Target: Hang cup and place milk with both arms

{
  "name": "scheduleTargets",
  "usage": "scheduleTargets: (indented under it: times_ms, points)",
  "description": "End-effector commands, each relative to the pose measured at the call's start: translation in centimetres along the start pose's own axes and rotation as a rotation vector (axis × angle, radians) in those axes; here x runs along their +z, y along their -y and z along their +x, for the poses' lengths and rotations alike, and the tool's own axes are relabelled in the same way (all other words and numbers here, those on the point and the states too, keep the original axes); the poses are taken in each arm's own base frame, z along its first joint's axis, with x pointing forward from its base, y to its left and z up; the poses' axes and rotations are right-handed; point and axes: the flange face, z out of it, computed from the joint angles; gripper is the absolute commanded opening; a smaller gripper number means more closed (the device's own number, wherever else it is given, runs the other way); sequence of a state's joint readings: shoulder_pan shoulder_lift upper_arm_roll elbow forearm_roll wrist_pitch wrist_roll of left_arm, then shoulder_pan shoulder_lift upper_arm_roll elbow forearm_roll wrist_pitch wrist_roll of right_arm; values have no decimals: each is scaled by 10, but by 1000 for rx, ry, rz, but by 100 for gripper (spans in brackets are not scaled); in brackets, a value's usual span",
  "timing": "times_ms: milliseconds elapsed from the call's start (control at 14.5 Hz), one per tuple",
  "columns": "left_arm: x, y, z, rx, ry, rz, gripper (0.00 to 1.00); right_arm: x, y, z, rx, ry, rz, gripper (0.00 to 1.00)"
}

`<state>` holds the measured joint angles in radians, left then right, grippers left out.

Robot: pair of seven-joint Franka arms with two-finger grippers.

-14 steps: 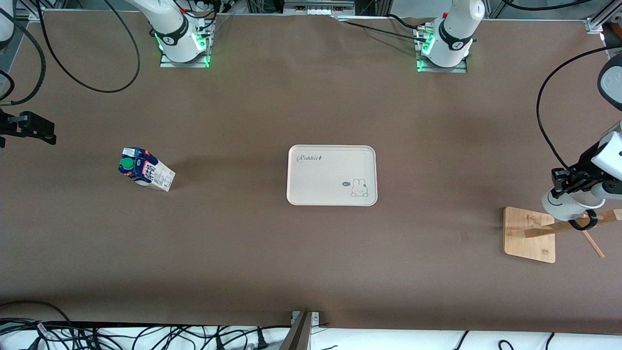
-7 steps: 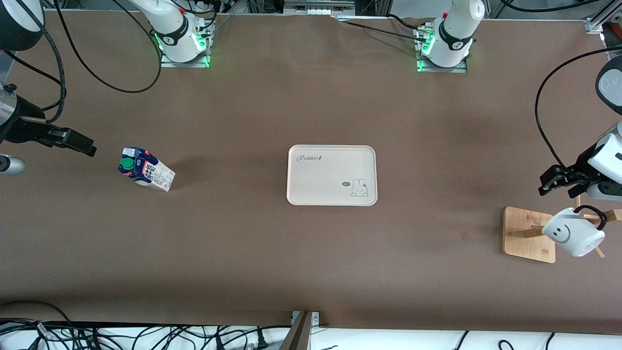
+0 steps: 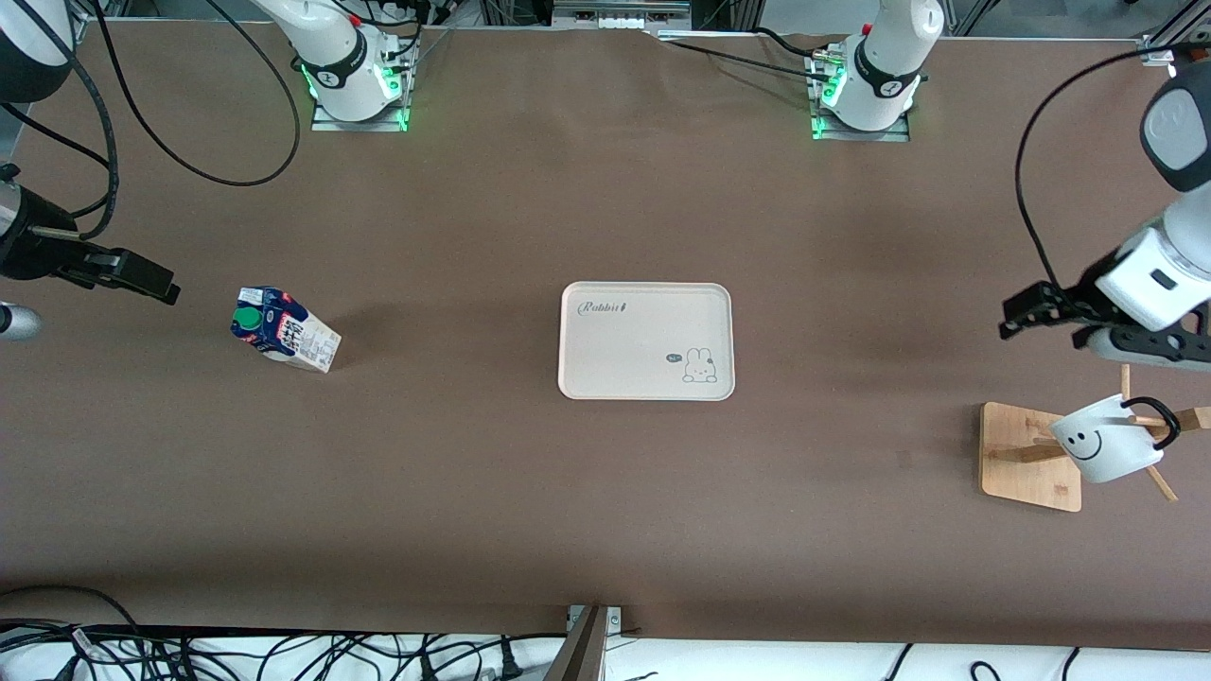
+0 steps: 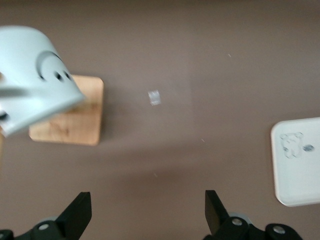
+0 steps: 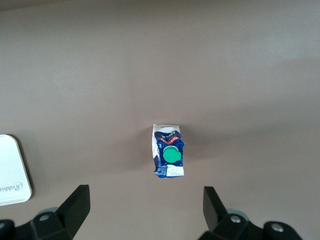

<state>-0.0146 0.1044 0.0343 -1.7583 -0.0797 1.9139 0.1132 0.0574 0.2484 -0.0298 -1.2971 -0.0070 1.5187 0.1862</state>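
Brown matting covers your whole table, with a cream rabbit tray (image 3: 646, 340) at its middle and cables along the edges.

Your cup (image 3: 1102, 442) hangs by its black handle on a peg of the wooden rack (image 3: 1030, 456), below the left gripper (image 3: 1039, 315) at the left arm's end of the table. From the front it tilts with the smiley face outward, so it looks only loosely seated; in my judgement a careless pass of that arm could knock it off the peg or tip the rack.

The milk carton (image 3: 284, 340) stands on the mat at the right arm's end, well apart from the tray. The right gripper (image 3: 128, 274) hangs above the mat near it, and the right wrist view shows the green cap between the spread fingers (image 5: 75, 207), far beneath them. The risk here, as I see it, is the carton itself: it is narrow and tall, and a finger landing on its gable instead of straddling it would topple it.

Both grippers have their fingers spread wide. Neither holds or touches anything.
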Motion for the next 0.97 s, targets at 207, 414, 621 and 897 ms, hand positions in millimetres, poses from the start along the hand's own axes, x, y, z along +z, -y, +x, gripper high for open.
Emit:
scheduleTargets:
  times_ms: [207, 414, 621, 897]
  points:
    - [-36, -84, -28, -8, 30, 94, 100, -2, -15, -7, -11, 62, -9, 100]
    - [-42, -89, -30, -12, 29, 114, 100, -1, -17, -6, -9, 61, -31, 100]
    - [-44, -83, -29, -22, 27, 115, 100, -3, -17, -5, -10, 36, -33, 100]
    - [-46, -78, -28, -35, 21, 112, 100, -7, -21, -11, -11, -5, -29, 100]
